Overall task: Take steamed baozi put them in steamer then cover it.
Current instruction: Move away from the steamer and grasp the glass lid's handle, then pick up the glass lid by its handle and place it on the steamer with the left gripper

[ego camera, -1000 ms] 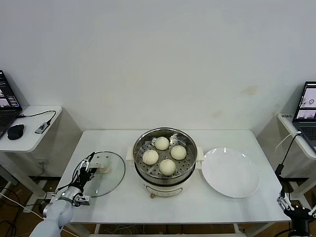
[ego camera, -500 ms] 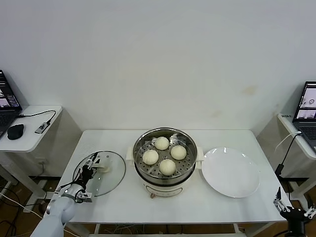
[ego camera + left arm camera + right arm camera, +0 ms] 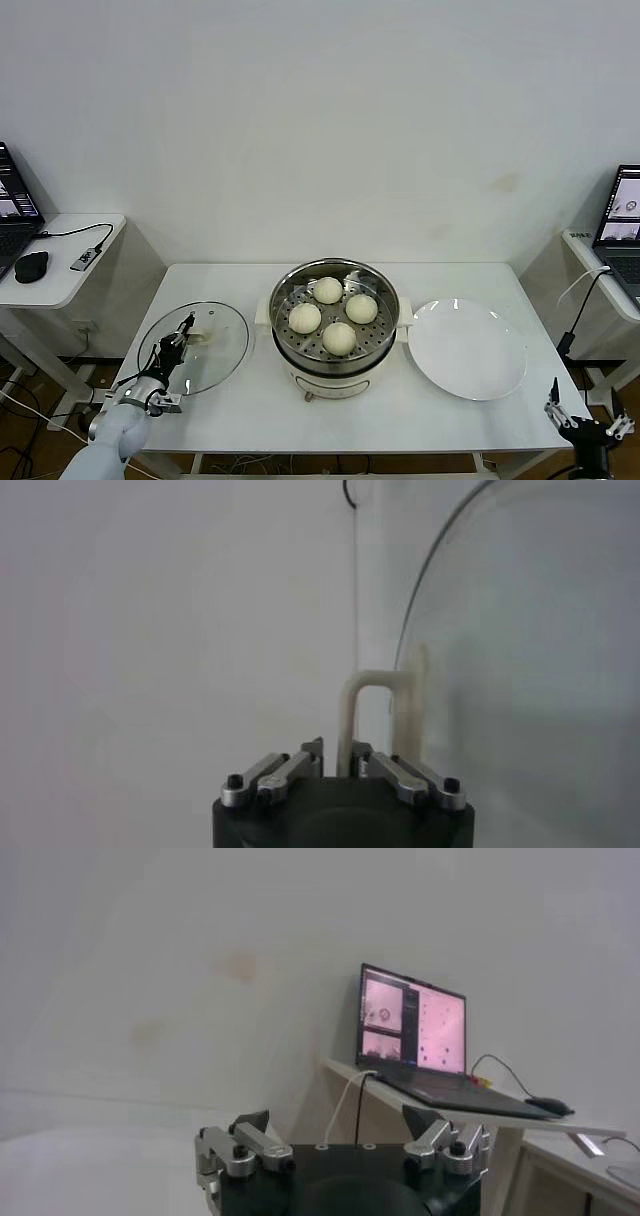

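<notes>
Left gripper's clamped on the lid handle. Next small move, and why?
Probably lift the lid straight up. The left gripper is shut on its handle, all four baozi already sit in the steamer, which stands uncovered, and the lid looks tilted up off the table. The right gripper waits open at the table's near right corner.

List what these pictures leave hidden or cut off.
- Steamer: its inside below the perforated tray, head view, covered by tray and baozi.
- Glass lid: left wrist view, cut off by the frame edge.
- Left gripper: fingers' contact on the lid handle, hidden by its own body.
</notes>
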{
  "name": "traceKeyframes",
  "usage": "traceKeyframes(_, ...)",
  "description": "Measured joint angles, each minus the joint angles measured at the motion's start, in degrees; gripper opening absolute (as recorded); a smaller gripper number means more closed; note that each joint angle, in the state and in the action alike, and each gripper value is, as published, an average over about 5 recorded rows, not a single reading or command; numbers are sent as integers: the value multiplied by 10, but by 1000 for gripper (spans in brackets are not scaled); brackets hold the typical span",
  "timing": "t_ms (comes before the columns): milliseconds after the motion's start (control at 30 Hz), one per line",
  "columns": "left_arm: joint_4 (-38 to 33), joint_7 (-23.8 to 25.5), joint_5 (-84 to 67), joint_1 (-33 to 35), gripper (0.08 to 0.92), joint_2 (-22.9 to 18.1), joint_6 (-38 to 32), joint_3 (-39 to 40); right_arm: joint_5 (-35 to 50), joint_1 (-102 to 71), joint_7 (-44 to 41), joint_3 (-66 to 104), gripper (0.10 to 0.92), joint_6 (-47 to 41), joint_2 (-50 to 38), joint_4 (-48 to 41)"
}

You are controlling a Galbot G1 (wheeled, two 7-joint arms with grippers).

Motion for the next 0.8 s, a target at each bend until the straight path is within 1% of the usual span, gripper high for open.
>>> traceKeyframes(233,-107,22,-22,58,142,16,62,-35,-16,-7,0,-17,823,9,-10,0)
traceKeyframes(467,-246,74,-52,116,142,36,139,-69,-30,-11,-2,-36,823,19,-20,0)
traceKeyframes(667,-359,133,-82,133,142,61,206,-72,-41,-6,-5,-48,823,26,-20,-7)
traceKeyframes(800,-415,164,-102,130,142,79,247,-56,-50,-3,-5,-56,823,28,-17,-13)
